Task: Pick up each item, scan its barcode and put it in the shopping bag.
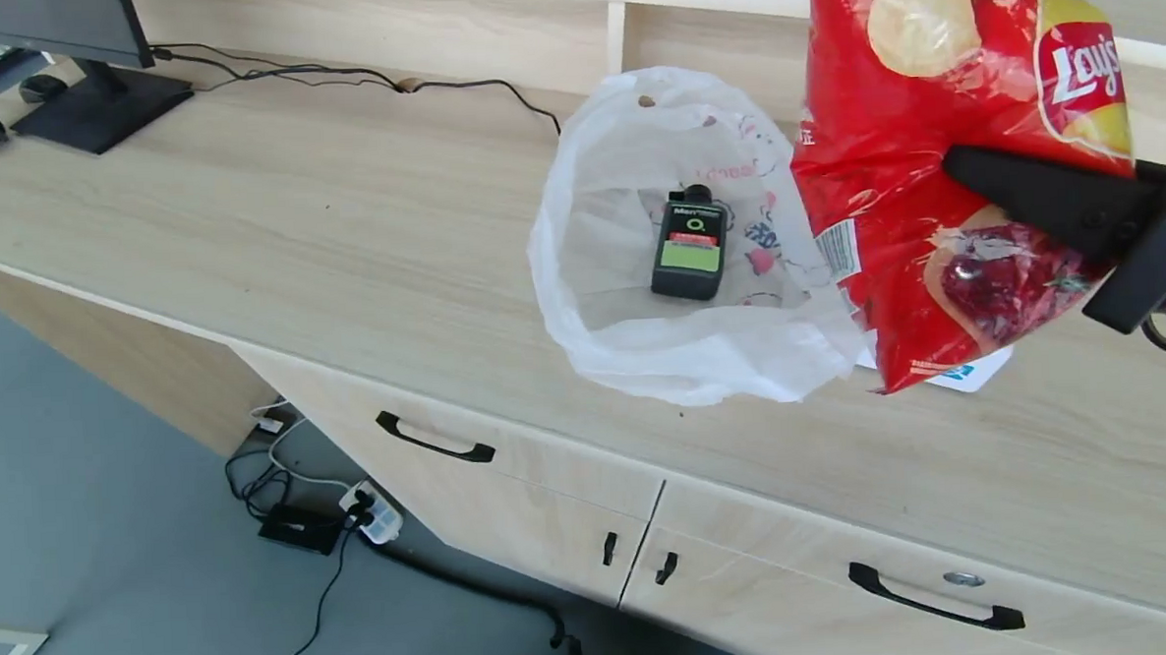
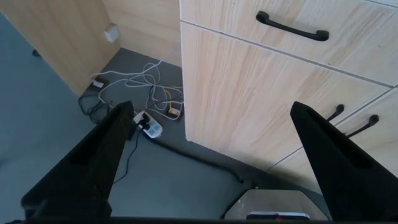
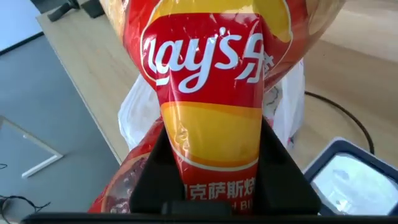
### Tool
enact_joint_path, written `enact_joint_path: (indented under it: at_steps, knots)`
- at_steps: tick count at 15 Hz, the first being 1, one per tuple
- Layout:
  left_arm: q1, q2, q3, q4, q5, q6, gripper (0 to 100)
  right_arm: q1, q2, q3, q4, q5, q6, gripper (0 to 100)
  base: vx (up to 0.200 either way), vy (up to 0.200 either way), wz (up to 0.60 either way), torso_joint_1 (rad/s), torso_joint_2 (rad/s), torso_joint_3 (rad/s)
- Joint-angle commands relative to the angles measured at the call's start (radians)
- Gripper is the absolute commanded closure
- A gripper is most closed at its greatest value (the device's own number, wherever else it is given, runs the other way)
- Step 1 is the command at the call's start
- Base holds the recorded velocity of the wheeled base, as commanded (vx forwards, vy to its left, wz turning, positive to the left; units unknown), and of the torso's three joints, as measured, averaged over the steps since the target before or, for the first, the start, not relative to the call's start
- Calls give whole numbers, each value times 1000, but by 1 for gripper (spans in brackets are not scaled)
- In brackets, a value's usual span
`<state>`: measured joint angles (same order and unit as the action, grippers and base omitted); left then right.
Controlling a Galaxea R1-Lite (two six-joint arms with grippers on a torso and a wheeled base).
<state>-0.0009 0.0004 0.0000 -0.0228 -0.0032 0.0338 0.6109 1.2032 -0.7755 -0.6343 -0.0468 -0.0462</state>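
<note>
Soft, bright light fills every view, and shadows on the desk [image 1: 344, 259] are faint. The chip bag [image 1: 930, 155] at 2 o'clock shines a little.

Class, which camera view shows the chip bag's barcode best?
The head view: the barcode faces it on the red chip bag. The right wrist view gives the bag's front; the left wrist view faces drawers.

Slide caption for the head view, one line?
Right gripper holds red chip bag beside the open shopping bag containing a dark bottle.
</note>
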Motion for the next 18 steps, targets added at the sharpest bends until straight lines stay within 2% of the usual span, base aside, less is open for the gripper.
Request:
enact_joint_path:
  at_steps: [1,2,4,6,9,10,12,13,15,18]
  knots:
    - [1,0,0,0,0,0,0,1,39,-119,82,-1,-1,100,0,0,0,0,0,0]
    - [-1,0,0,0,0,0,0,-6,50,-139,100,-7,0,100,0,0,0,0,0,0]
    - [1,0,0,0,0,0,0,-218,39,-113,102,4,-1,100,0,0,0,0,0,0]
    - [1,0,0,-2,0,-2,0,-381,-14,-68,113,59,-12,100,0,0,0,0,0,0]
    - [1,0,0,0,0,-2,0,-473,-24,-36,110,62,-138,100,0,0,0,0,0,0]
    - [1,0,0,0,0,-2,0,-519,-24,-42,110,65,-219,100,0,0,0,0,0,0]
    - [1,0,0,0,0,-2,0,-526,-25,-42,110,65,-270,100,0,0,0,0,0,0]
    - [1,0,0,-2,0,-3,0,-523,-31,-39,111,70,-389,100,0,0,0,0,0,0]
    - [1,0,0,0,0,-2,0,-523,-34,-7,111,107,-475,100,0,0,0,0,0,0]
    - [1,0,0,-2,0,-3,0,-536,-56,98,97,120,-515,100,0,0,0,0,0,0]
